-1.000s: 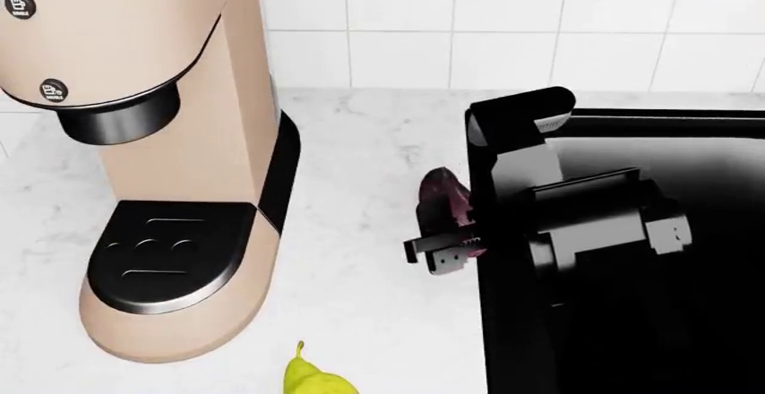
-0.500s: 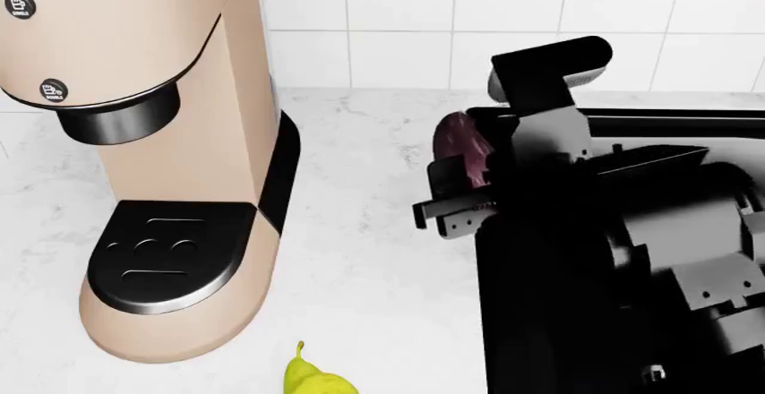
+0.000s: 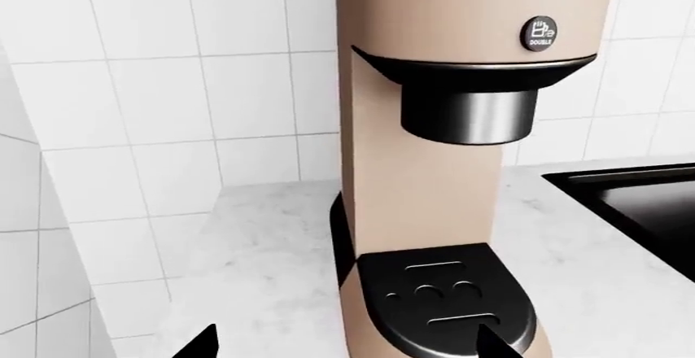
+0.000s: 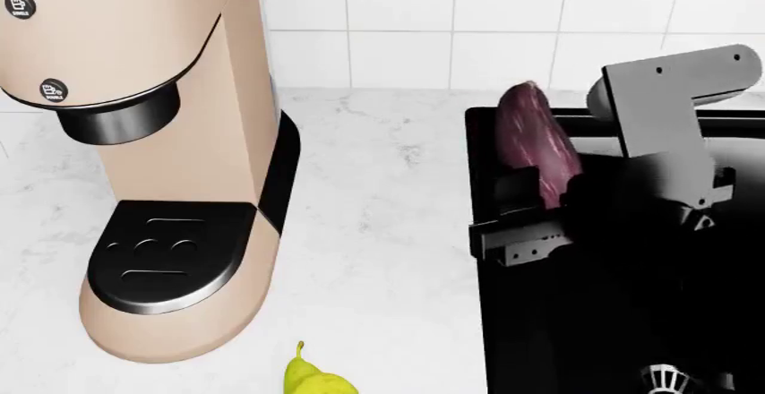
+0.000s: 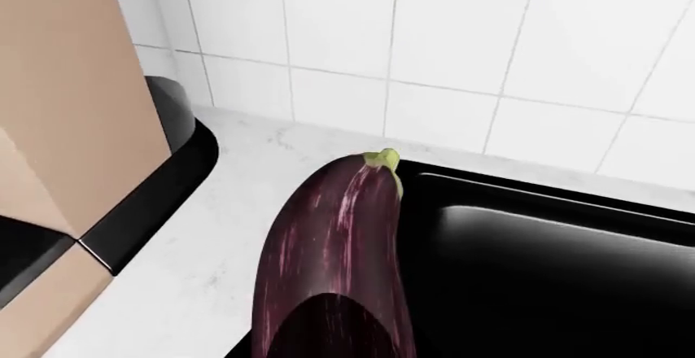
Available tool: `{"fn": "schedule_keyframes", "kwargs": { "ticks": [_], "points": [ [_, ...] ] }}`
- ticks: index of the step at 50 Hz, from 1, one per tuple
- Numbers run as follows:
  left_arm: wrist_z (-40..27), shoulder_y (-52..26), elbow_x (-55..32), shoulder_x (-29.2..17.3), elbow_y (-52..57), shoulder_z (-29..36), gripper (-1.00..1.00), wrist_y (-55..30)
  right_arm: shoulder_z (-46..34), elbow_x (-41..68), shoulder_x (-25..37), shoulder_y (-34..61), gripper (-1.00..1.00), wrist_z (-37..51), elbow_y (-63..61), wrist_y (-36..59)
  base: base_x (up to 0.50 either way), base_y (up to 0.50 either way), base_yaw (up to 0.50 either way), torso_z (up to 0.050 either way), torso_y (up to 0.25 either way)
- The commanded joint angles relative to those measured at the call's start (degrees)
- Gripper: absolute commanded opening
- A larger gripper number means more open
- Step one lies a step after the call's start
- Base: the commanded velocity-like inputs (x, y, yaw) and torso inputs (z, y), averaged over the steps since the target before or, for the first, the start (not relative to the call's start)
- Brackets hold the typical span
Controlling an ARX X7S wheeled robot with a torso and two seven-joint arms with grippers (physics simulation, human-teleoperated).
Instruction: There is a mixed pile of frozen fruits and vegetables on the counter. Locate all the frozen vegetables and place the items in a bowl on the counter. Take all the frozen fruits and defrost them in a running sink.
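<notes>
- Vs 1 s ago, head view: right arm has swung up and toward 2 o'clock, now over the sink [image 4: 622,322] instead of at its left rim. Eggplant [image 4: 536,143] went with it – was low beside the rim, mostly hidden; now lifted, upright-ish, tilted, over the sink's back-left corner.
- Coffee machine [image 4: 156,143] and pear [image 4: 313,378] unchanged w/ respect to the tabletop [image 4: 382,260].
- Right pincer [image 4: 538,210]: pinching the eggplant at its lower end; fingers dark against the black basin, exact contact hard to read. Right wrist view shows the eggplant [image 5: 337,268] running out from the cam, stem end far, lower end cut by frame edge.
- Left pincer [image 3: 342,346]: only two black fingertips [image 3: 201,343] poke in at the frame edge, well apart w/ nothing between – spread. Not seen in head view.
- Hidden/cut: pear cropped at 6 o'clock edge of head view; sink cropped at 3 and 6; one silver drain strainer [image 4: 682,381] only partly seen. Machine top out of frame.
- Materials: sink matte black, squared rim. Tabletop white, faint grey veins. Wall [image 4: 478,18] glossy white square tiles. Machine tan, rounded, black drip tray and spout. Eggplant glossy purple, pale streaks, small green stem [image 5: 382,161]. Pear yellow-green, thin stem.
</notes>
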Motion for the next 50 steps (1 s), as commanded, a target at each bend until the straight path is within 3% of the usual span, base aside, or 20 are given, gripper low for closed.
{"fn": "schedule_keyframes", "kwargs": {
  "ticks": [1, 13, 26, 36, 50],
  "points": [
    [-0.4, 0.5, -1.6, -0.8, 0.4, -1.6, 1.0, -0.3, 9.9, 12.3, 7.8, -6.7, -1.0, 8.9, -14.9, 3.2, 0.0, 0.0, 0.0, 0.0, 0.0],
    [-1.1, 0.3, -1.8, -0.6, 0.5, -1.2, 1.0, -0.3, 14.8, 18.7, 10.9, -10.8, -1.0, 13.7, -18.1, 2.3, -0.06, 0.0, 0.0, 0.0, 0.0],
    [-1.5, -0.5, -1.8, -0.8, 0.5, -0.1, 1.0, -0.2, 15.3, 18.0, 11.2, -12.3, -1.0, 13.8, -18.9, 1.1, -0.3, 0.0, 0.0, 0.0, 0.0],
    [-2.6, -1.3, -3.2, -1.3, 0.8, 0.1, 1.0, -0.4, 17.2, 18.1, 11.9, -14.4, -1.0, 14.5, -20.0, -0.6, -0.03, 0.0, 0.0, 0.0, 0.0],
    [-3.0, -1.7, -3.4, -1.5, 1.0, 0.9, 1.0, -0.3, 17.8, 18.0, 12.9, -14.7, -1.0, 14.1, -20.2, -1.1, 0.0, -0.3, 0.0, 0.0, 0.0]
  ]
}}
